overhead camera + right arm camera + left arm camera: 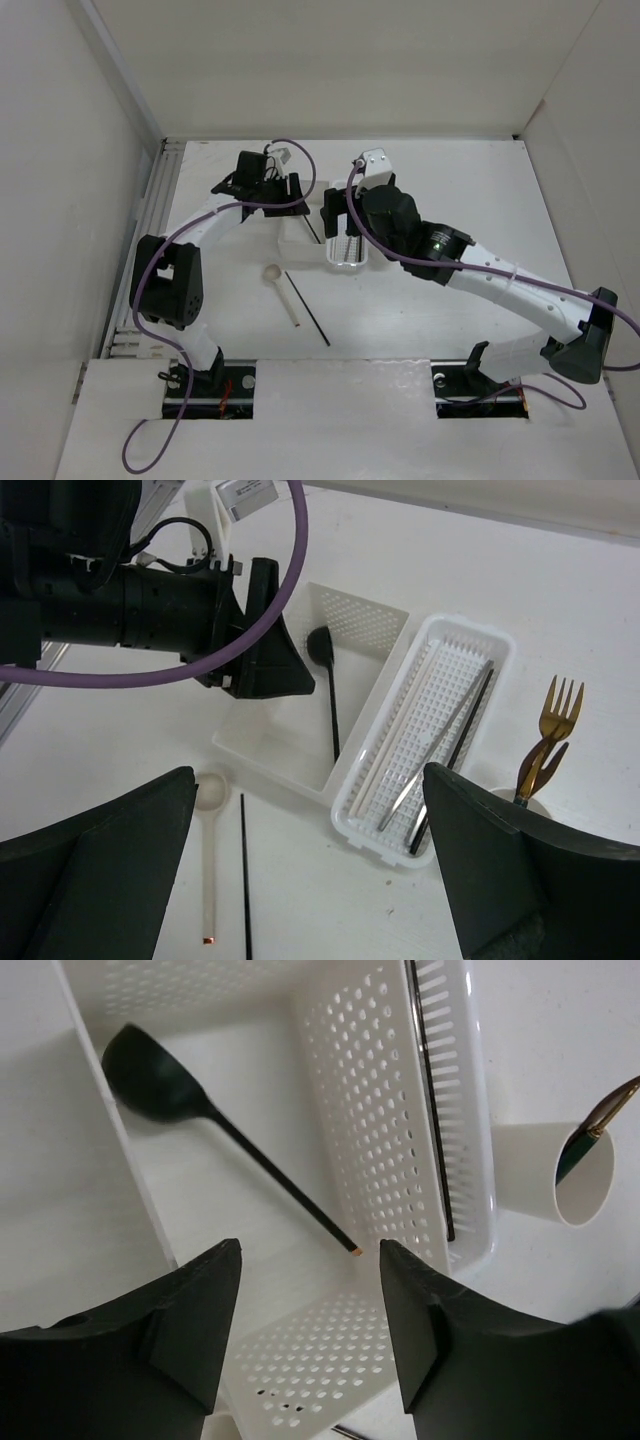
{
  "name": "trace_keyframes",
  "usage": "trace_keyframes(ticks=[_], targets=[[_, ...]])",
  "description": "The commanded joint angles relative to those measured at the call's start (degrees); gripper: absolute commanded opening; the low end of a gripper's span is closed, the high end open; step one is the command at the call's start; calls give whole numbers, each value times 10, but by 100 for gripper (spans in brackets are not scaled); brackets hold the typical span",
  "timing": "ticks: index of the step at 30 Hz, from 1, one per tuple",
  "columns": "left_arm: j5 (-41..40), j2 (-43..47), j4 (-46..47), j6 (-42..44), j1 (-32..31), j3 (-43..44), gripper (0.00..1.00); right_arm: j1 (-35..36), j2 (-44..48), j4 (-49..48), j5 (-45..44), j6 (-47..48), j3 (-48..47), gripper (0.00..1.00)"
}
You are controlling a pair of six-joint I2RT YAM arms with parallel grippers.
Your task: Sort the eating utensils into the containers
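Your left gripper sits over the square box, jaws apart and nothing between them. The tip of the black spoon's handle shows in the gap below. The black spoon lies in that box, bowl at the far end and handle running diagonally toward the perforated side wall. Your right gripper hangs above the near ends of the box and the perforated basket - jaws spread wide, holding nothing. The basket stands just beside the box on its right, touching or close to it. Three chopsticks lie lengthwise in it: one pale, one metal, one black. The round cup stands near the basket's right side. The gold fork is upright in it, tines up, with a small brown fork beside it in the same cup. Two utensils lie loose on the table, in front of the box - the beige spoon, bowl toward the box, and just beside it a single black chopstick, roughly parallel. Neither gripper touches either of them.
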State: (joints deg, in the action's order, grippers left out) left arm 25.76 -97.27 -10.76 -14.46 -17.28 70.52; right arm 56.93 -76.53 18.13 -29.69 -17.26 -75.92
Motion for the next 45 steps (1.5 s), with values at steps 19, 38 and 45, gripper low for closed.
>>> trace_keyframes(ticks=[19,38,45], targets=[[-121,262,-130,37,38,68,56,77,-68,141,114,-45,7,68],[-295,649,-124,16,55,-180,64,105,-338,28,213,-64,-88,68],[-283,655,-124,11,55,-180,64,105,-413,58,201,-72,-148,60]])
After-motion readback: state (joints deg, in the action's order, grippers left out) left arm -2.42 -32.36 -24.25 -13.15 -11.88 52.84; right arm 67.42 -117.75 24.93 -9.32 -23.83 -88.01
